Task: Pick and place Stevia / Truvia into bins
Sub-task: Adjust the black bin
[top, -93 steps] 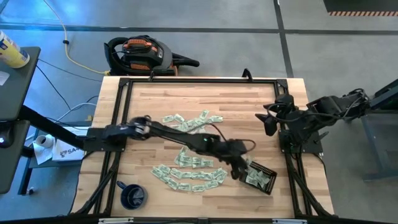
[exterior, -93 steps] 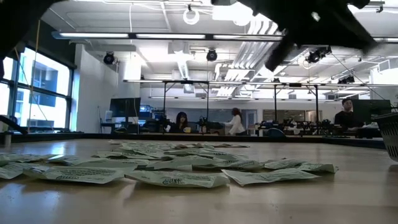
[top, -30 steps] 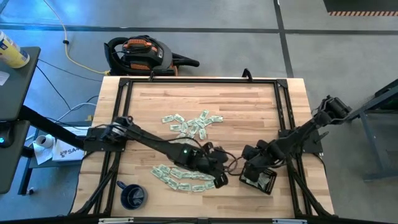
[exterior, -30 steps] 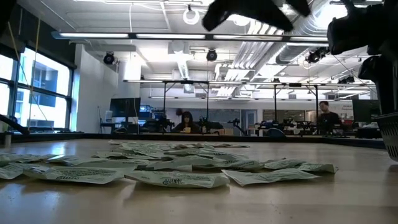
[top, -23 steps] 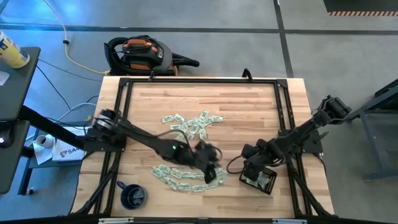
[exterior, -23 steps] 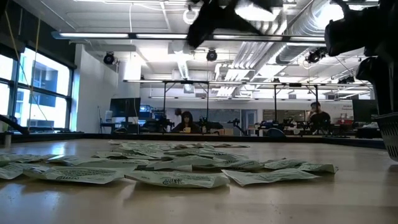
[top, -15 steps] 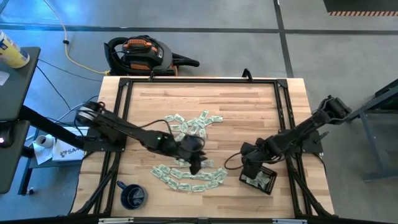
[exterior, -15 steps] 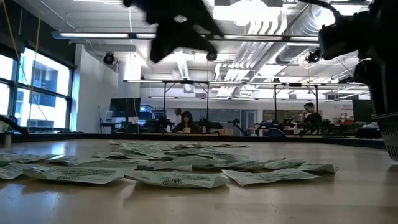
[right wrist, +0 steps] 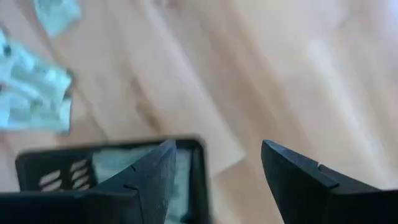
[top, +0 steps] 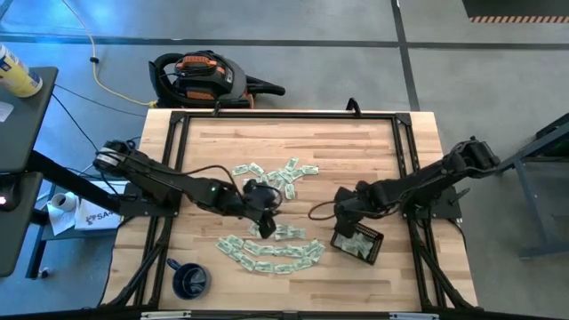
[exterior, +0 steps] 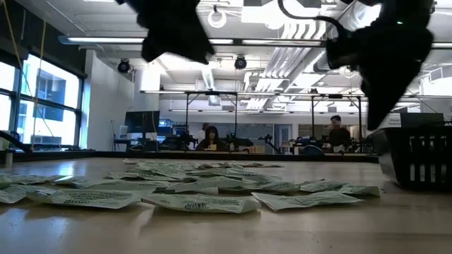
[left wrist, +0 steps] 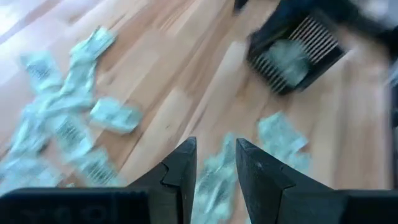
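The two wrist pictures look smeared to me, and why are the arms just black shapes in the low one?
Left wrist view: sachets and tray are streaked with blur. Right wrist view: equally soft. Low view: arms are silhouettes against bright ceiling lights.

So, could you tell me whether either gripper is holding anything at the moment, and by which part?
Nothing is held. The left gripper is open and empty above the sachets; the right gripper is open, one finger at the black tray wall.

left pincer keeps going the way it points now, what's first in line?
Probably the loose sachets lying on the table between the open left pincer's fingers. The black tray sits farther along. Depth is unclear.
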You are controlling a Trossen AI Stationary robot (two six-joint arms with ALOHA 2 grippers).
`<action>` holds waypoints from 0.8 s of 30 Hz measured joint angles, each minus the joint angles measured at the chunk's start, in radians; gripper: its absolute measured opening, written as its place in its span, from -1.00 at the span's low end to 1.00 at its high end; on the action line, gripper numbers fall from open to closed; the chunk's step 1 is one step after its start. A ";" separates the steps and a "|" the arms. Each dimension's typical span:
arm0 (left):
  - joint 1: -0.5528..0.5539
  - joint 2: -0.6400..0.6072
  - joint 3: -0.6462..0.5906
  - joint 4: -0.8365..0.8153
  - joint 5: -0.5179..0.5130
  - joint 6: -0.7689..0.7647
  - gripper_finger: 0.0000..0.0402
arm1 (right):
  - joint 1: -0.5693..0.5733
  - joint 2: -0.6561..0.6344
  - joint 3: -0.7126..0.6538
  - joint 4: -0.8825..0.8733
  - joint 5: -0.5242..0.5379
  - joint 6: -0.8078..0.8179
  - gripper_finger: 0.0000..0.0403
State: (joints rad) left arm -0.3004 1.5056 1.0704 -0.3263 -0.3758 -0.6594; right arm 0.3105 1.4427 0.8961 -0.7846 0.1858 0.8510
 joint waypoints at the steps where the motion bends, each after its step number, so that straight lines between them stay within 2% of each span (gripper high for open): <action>1: 0.000 -0.001 -0.003 -0.013 -0.001 0.000 -0.28 | -0.005 -0.003 0.012 -0.011 0.020 -0.012 0.13; 3: 0.000 -0.004 0.001 -0.013 -0.002 0.000 -0.28 | -0.013 -0.005 0.031 -0.028 0.060 -0.030 0.13; 5: 0.000 -0.005 0.001 -0.040 -0.010 0.000 -0.28 | -0.028 -0.005 0.047 -0.031 0.052 -0.051 0.13; 10: 0.000 -0.004 0.001 -0.099 0.007 0.000 -0.28 | -0.029 -0.007 0.055 -0.084 -0.187 -0.111 0.13; 13: 0.000 -0.004 0.001 -0.101 0.008 0.000 -0.28 | 0.018 -0.006 0.036 -0.109 -0.266 -0.110 0.13; 18: 0.000 -0.004 0.001 -0.089 -0.006 0.000 -0.28 | 0.054 0.002 -0.015 -0.012 -0.258 -0.041 0.12; 24: 0.000 -0.004 0.001 -0.088 -0.009 -0.009 -0.28 | 0.011 0.083 -0.029 0.082 -0.239 -0.060 0.11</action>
State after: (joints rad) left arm -0.3004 1.5017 1.0714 -0.4141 -0.3843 -0.6680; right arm 0.3220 1.5256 0.8669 -0.7028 -0.0530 0.7906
